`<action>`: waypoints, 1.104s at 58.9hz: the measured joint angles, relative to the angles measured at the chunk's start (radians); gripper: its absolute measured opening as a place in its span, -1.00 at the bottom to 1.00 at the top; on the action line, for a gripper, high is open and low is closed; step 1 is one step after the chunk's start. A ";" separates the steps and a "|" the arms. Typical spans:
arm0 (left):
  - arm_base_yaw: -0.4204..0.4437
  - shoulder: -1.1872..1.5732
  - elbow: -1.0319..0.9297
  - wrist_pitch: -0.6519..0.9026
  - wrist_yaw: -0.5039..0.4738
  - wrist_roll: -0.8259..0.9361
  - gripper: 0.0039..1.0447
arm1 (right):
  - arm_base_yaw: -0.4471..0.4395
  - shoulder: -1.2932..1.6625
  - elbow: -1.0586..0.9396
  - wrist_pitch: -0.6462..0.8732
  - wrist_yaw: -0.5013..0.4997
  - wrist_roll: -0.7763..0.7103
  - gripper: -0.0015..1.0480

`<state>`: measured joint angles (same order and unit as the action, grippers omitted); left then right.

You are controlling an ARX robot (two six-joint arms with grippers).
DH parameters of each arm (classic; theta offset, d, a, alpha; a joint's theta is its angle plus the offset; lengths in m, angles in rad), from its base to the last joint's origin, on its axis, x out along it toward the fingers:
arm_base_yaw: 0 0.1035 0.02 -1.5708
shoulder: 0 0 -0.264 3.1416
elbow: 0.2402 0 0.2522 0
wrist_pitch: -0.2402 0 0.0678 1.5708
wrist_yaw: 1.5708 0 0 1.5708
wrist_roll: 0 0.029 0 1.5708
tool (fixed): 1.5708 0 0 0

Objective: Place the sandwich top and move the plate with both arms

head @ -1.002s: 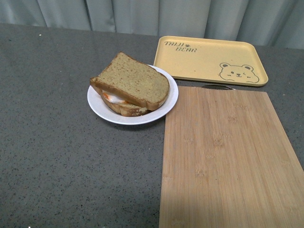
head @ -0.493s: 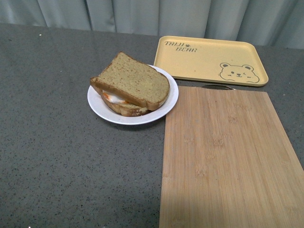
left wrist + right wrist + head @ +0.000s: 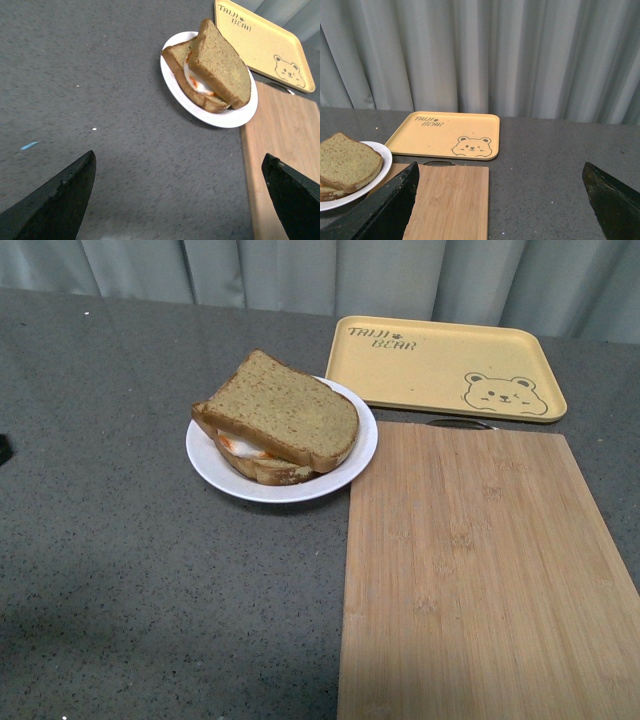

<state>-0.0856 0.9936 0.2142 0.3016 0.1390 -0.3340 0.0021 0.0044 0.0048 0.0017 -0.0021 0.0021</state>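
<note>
The sandwich top (image 3: 280,410), a plain brown slice, lies on a lower slice with fried egg (image 3: 243,448) on the white plate (image 3: 362,448). In the left wrist view my open, empty left gripper (image 3: 178,155) hovers over bare table, short of the plate (image 3: 230,119) and the top slice (image 3: 220,65). My right gripper (image 3: 500,165) is open and empty above the table; the plate (image 3: 386,159) and top slice (image 3: 347,162) show at the side of its view. In the front view only a dark bit of the left arm (image 3: 3,448) shows at the left edge.
A yellow bear tray (image 3: 447,367) lies behind a bamboo cutting board (image 3: 480,570), which lies right of the plate. Both also show in the right wrist view, tray (image 3: 445,135) and board (image 3: 450,200). A grey curtain hangs behind the grey table.
A dark bit of the left arm has come into the front view at the left edge. The plate and sandwich have not moved.
</note>
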 joint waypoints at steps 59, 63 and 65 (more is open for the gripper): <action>-0.226 1.030 0.567 0.143 -0.069 -0.664 0.50 | 0.000 0.000 0.000 0.000 0.000 0.000 0.82; -0.229 1.057 0.599 0.126 -0.076 -0.675 0.26 | 0.000 0.000 0.000 0.000 0.000 0.000 0.82; -0.229 1.065 0.610 0.119 -0.077 -0.684 0.16 | 0.000 0.000 0.000 0.000 0.000 0.000 0.82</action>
<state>-0.3145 2.0586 0.8238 0.4210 0.0616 -1.0180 0.0021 0.0044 0.0048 0.0017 -0.0021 0.0021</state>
